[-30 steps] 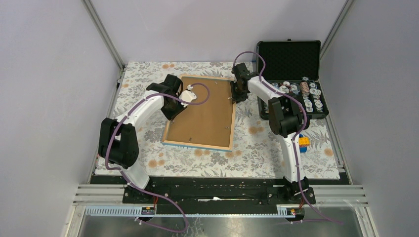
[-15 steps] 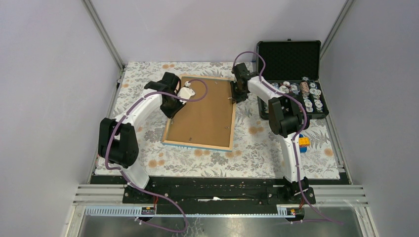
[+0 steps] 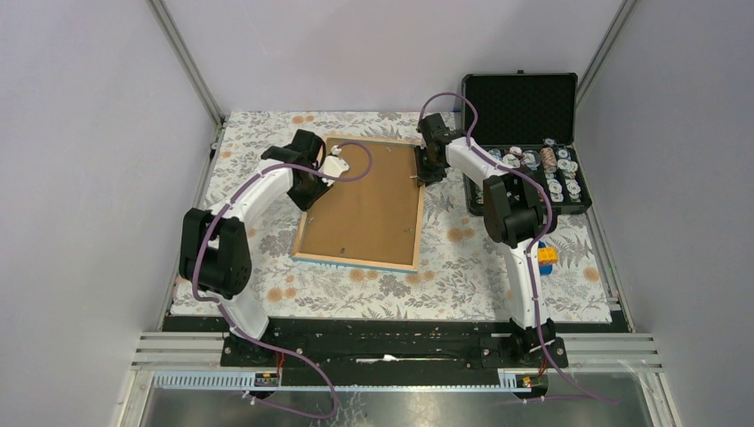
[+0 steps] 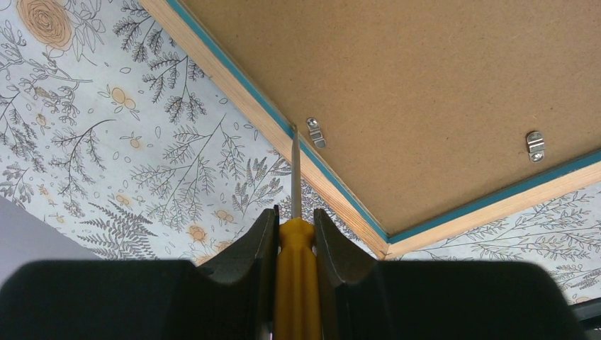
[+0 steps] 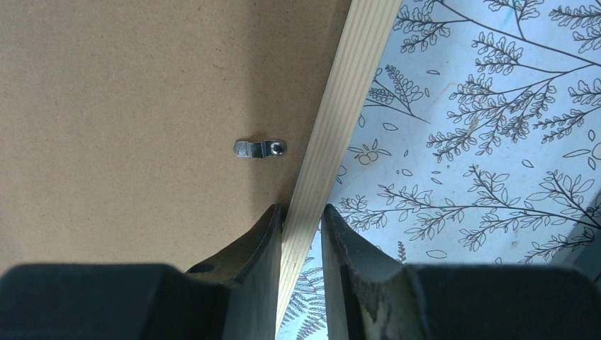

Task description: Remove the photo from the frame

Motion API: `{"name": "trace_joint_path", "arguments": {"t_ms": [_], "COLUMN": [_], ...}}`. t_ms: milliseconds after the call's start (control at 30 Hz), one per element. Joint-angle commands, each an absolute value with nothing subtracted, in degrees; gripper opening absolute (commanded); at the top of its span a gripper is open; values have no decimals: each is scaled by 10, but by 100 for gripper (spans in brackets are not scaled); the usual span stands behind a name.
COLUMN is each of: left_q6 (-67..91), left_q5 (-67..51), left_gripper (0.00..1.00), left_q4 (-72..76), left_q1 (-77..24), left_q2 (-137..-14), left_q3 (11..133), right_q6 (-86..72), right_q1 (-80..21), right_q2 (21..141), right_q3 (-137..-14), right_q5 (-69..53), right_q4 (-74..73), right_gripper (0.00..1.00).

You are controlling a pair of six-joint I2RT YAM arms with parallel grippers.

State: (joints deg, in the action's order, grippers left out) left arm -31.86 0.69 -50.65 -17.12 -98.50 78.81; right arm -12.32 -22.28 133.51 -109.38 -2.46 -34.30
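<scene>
The frame (image 3: 364, 200) lies face down on the floral cloth with its brown back panel (image 4: 425, 85) up. The photo is hidden under that panel. My left gripper (image 3: 311, 187) (image 4: 295, 216) is shut on a yellow-handled screwdriver (image 4: 296, 283). Its thin shaft reaches the blue-lined left rim, with the tip beside a small metal tab (image 4: 316, 132); a second tab (image 4: 536, 145) sits further along. My right gripper (image 3: 429, 169) (image 5: 303, 212) is shut on the pale wood rim (image 5: 340, 127) of the frame's right side, close to another tab (image 5: 259, 149).
An open black case (image 3: 525, 151) holding several small round items stands at the back right, just beyond the right arm. A small orange and blue object (image 3: 546, 255) lies near the right arm's lower link. The enclosure walls close in on both sides.
My left gripper with the screwdriver has shifted slightly toward the far end of the frame's left edge. The right gripper and the frame have stayed put.
</scene>
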Motion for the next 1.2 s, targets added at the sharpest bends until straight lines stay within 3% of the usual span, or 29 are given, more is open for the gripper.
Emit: {"name": "trace_joint_path", "arguments": {"t_ms": [0,1167], "left_q6": [-331,-298], "left_q5": [-4,-34], "left_gripper": [0,0], "left_q4": [-507,-506], "left_q1": [-170,-209], "left_q2": [-965,-955], "left_q3": [774,757], "right_q6": [-119,-121], "right_q1": [-227,-228], "right_q2": [1362,1362], "right_q3": [-1087,-1085], "right_q5": [-22,-21], "right_q4": [-372,-372], "right_gripper": [0,0]}}
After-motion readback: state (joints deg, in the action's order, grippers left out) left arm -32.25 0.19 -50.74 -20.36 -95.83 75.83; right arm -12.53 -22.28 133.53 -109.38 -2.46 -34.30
